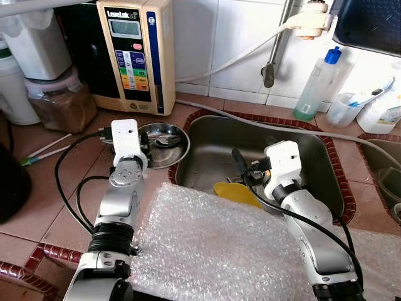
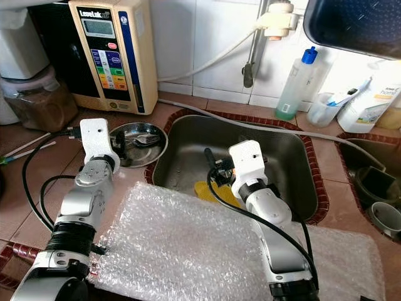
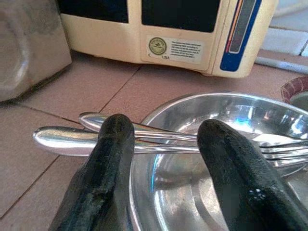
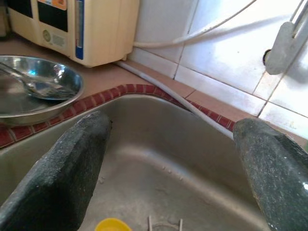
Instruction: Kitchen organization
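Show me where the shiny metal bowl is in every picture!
Left eye view: metal bowl on the counter, between left gripper and sink.
Right eye view: bowl left of the sink.
Left wrist view: bowl just beyond the fingers, cutlery across it.
Right wrist view: bowl beside the sink.
Shared landmark: cream water machine.

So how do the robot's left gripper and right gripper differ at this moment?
The left gripper sits at the round steel plate on the counter, fingers in front of the silver cutlery handles; the right gripper hangs over the steel sink, fingers around nothing. The left's gap is narrower, the right's wide. Both are open and hold nothing.
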{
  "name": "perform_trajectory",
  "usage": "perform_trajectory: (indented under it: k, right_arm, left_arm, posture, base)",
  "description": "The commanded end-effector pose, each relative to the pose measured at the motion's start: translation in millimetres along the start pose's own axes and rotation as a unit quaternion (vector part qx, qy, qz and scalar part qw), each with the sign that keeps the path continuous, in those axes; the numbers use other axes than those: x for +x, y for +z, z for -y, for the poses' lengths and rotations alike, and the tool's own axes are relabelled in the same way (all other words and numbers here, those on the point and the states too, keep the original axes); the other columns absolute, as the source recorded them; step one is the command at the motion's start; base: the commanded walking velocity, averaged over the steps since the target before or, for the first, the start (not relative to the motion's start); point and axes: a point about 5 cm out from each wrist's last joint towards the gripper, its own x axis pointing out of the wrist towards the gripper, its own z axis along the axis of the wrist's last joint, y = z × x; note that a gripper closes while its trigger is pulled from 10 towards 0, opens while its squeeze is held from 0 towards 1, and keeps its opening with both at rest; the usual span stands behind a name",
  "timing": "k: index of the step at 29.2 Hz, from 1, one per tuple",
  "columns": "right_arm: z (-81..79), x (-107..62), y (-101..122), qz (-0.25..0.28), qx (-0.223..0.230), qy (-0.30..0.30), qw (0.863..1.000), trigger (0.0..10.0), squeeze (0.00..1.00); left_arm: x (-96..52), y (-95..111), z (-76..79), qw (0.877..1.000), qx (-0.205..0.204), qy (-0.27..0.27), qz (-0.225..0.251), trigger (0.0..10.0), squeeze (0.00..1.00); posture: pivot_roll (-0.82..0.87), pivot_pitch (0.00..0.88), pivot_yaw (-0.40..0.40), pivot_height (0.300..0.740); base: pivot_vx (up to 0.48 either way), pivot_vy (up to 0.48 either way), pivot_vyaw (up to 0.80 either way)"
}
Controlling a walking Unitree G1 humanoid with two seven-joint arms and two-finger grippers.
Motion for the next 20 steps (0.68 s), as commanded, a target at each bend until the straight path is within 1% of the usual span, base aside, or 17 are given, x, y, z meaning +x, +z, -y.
perform_trajectory:
  k: [1, 2, 6, 9, 11, 12, 13, 16, 17, 20]
  right_arm:
    - [-2.9, -2.0, 2.6, 0.002, -0.001, 0.005, 1.000, 10.0, 0.00]
    - [-3.9, -2.1, 4.3, 0.007, -0.001, 0.006, 1.000, 10.0, 0.00]
    - [-4.4, -2.6, 11.8, 0.027, -0.005, 0.006, 1.000, 10.0, 0.00]
    - [-0.1, -3.5, 24.5, 0.056, -0.012, -0.004, 0.998, 10.0, 0.00]
    - [0.7, -3.6, 26.5, 0.059, -0.013, -0.005, 0.998, 10.0, 0.00]
    - [1.6, -3.9, 28.3, 0.061, -0.014, -0.005, 0.998, 10.0, 0.00]
    - [1.6, -3.9, 28.3, 0.061, -0.014, -0.005, 0.998, 10.0, 0.00]
    - [2.5, -5.3, 32.0, 0.066, -0.018, -0.005, 0.998, 10.0, 0.00]
    - [1.8, -6.1, 32.6, 0.067, -0.018, -0.004, 0.998, 10.0, 0.00]
    - [-0.9, -6.7, 32.1, 0.067, -0.020, -0.001, 0.998, 10.0, 0.00]
  left_arm:
    - [-4.7, -1.0, 1.0, 1.000, -0.015, -0.003, 0.011, 10.0, 1.00]
    - [-7.1, -2.5, 0.7, 1.000, -0.020, -0.002, 0.015, 10.0, 1.00]
    - [-10.7, -3.2, -0.7, 1.000, -0.015, 0.004, 0.026, 10.0, 1.00]
    - [-16.9, 2.3, -0.1, 0.999, -0.012, 0.000, 0.050, 10.0, 1.00]
    - [-18.5, 3.1, -0.1, 0.999, -0.011, -0.001, 0.053, 10.0, 1.00]
    - [-21.9, 3.9, -1.2, 0.998, -0.010, -0.004, 0.054, 10.0, 1.00]
    - [-21.9, 3.9, -1.2, 0.998, -0.010, -0.004, 0.054, 10.0, 1.00]
    - [-30.9, 4.0, -6.8, 0.998, -0.009, -0.012, 0.054, 10.0, 1.00]
    - [-35.6, 1.2, -9.6, 0.999, -0.007, -0.018, 0.049, 10.0, 1.00]
    - [-39.1, -4.6, -12.4, 0.999, -0.009, -0.016, 0.035, 10.0, 1.00]
  posture:
    - [0.02, 0.000, 0.013, 0.740]
    - [0.03, 0.000, 0.012, 0.740]
    - [0.03, 0.000, 0.012, 0.740]
    - [0.04, 0.000, 0.010, 0.740]
    - [0.04, 0.000, 0.010, 0.740]
    - [0.04, 0.000, 0.011, 0.740]
    - [0.04, 0.000, 0.011, 0.740]
    - [0.04, 0.000, 0.012, 0.740]
    - [0.05, 0.000, 0.011, 0.740]
    - [0.06, 0.000, 0.010, 0.740]
  base:
    - [0.000, 0.000, 0.00]
    - [0.000, 0.000, 0.00]
    - [0.000, 0.000, 0.00]
    - [0.000, 0.000, 0.00]
    - [0.000, 0.000, 0.00]
    - [0.000, 0.000, 0.00]
    - [0.000, 0.000, 0.00]
    - [0.000, 0.000, 0.00]
    - [0.000, 0.000, 0.00]
    - [0.000, 0.000, 0.00]
